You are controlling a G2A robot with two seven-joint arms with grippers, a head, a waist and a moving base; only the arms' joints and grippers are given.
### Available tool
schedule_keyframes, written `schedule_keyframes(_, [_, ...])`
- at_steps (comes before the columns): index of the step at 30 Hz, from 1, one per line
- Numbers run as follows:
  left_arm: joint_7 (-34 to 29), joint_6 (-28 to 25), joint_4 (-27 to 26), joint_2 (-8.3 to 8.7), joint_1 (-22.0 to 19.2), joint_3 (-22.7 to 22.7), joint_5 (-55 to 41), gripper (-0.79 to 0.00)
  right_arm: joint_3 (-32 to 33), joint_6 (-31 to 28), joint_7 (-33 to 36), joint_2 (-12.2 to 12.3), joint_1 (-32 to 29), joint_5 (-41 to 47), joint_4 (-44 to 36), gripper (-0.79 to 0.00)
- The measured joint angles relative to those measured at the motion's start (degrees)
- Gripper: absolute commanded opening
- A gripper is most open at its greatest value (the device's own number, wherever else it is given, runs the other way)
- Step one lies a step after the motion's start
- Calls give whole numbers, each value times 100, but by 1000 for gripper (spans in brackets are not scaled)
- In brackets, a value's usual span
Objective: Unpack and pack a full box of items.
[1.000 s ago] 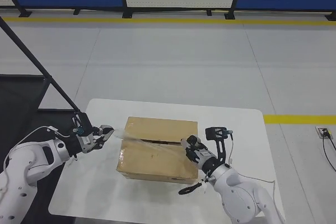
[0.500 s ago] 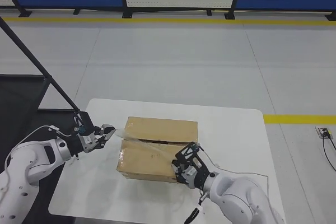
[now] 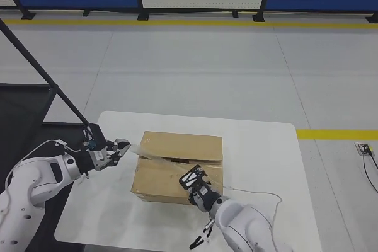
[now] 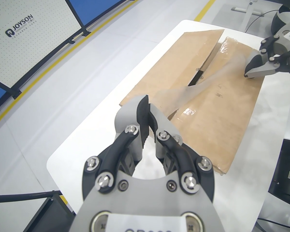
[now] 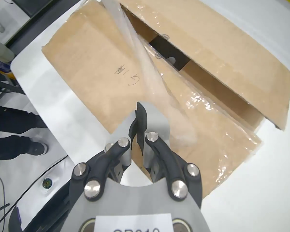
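1. Your right gripper has swung across the box since a second ago. It was at the box's right end, and it now sits over the near long edge, toward the middle.
2. Your left gripper has barely shifted. It stays just off the box's left end, above the white table.
3. On the left tool, the fingers are drawn almost fully together and pinch the end of the clear tape strip. The strip runs stretched from those tips, up over the left end of the box and diagonally across its top.
4. On the right tool, the fingers are pressed together with nothing between them. In the left wrist view the tips point almost level over the box top, but you cannot tell whether they press on the cardboard.
5. The strip's other end lies just beside the right tool's fingers, clinging to the outside of one of them.
6. The box rests on the table near its middle, with its long sides running across in front of you.
7. The far flap stands lifted a little from the near one. A dark gap shows along the seam between them, and glossy tape remains along that seam.
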Motion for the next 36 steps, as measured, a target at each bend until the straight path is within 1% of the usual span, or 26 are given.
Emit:
schedule_keyframes(11, [-18,-53,11,-14,-8,-23,-60,-785,-349,898,-573,-119,15,-1415,63,-785])
schedule_keyframes(14, [-21,-66,13,-17,-15,-30,-73,-785,-363,1027,-638,-149,5,-1572,86,-785])
schedule_keyframes(29, [65,-79,38,-28,50,-98,-19,-785,-61,1436,-643,-354,341,-1336,544,-785])
schedule_keyframes(33, [68,-72,27,-29,72,-115,-5,-785,28,1420,-570,-389,379,-1234,592,-785])
schedule_keyframes(36, [78,-67,6,-30,91,-128,26,-785,137,1267,-487,-406,358,-952,543,-785])
